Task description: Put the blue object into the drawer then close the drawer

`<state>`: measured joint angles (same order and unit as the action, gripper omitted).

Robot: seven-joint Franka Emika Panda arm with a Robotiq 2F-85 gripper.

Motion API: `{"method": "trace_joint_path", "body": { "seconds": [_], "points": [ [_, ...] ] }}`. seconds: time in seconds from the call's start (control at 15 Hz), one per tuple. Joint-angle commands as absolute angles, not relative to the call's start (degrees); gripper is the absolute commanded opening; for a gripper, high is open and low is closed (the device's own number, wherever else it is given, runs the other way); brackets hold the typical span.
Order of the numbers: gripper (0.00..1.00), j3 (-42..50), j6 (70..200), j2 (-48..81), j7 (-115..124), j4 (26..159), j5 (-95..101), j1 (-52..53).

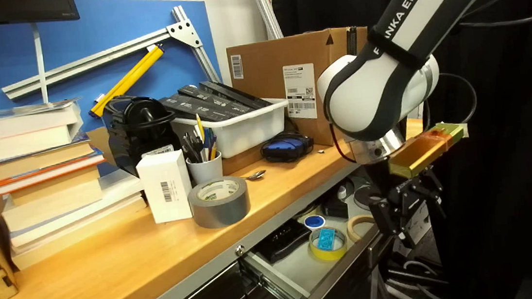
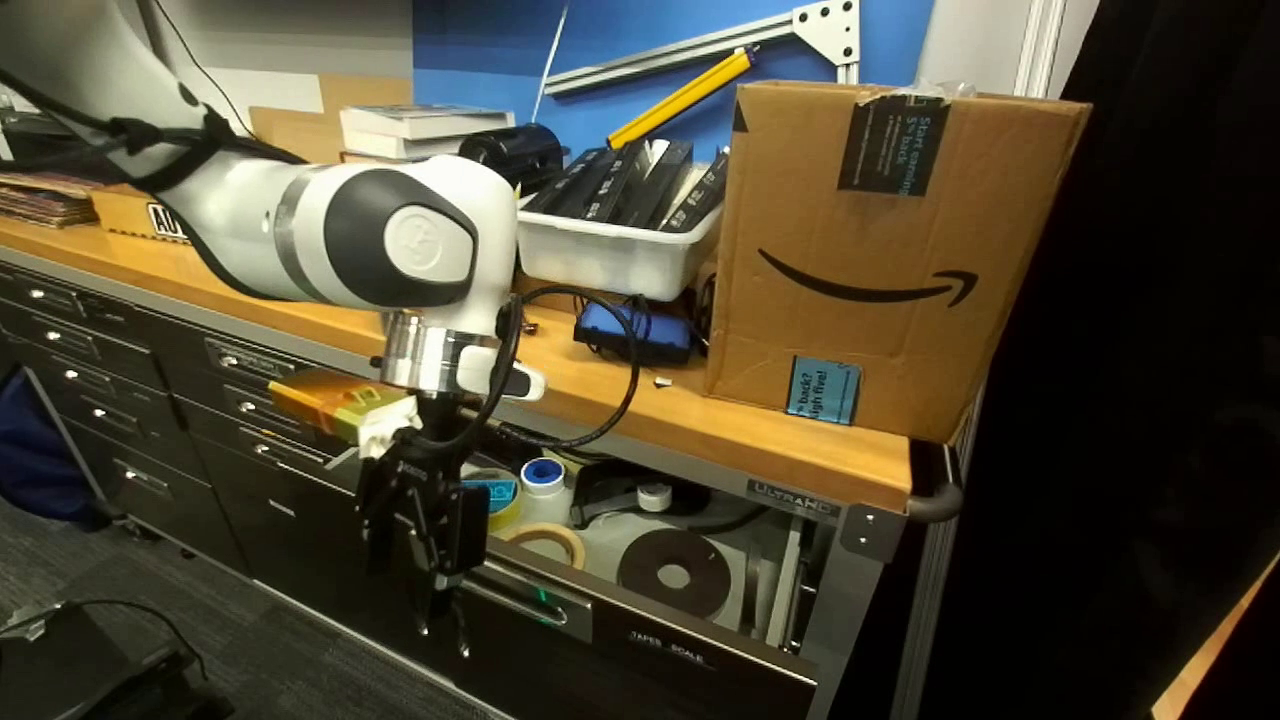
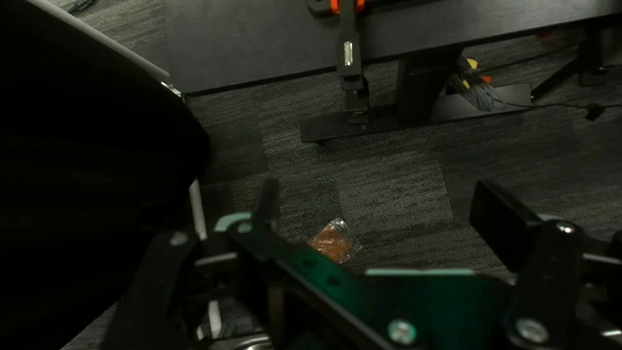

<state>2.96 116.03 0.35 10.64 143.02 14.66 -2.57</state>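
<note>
Lying inside a yellow tape roll [image 1: 330, 254], a light-blue block [image 1: 326, 239], perhaps tilted, in the pulled-out drawer [image 1: 301, 267], Robotiq gripper [image 3: 385, 209] outside, jaws spread apart

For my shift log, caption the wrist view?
Gripper open and empty above grey carpet, an orange packet lying below.

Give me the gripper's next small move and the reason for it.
Probably ease the gripper against the front panel of the drawer and push gently inward. The light-blue object already lies inside the drawer, which stands open, and the empty, open gripper appears to hang on the panel's outer side.
</note>
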Motion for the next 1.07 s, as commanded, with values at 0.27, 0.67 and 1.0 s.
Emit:
{"method": "trace_joint_path", "body": {
  "seconds": [0.27,0.67,1.0],
  "points": [
    [1.00,0.1,127.6,2.9,26.5,147.0,26.6,0.6],
    [1.00,-0.3,135.0,7.6,47.7,145.2,43.4,4.8],
    [1.00,-0.3,139.5,11.2,66.5,140.4,58.9,7.1]
  ]
}}
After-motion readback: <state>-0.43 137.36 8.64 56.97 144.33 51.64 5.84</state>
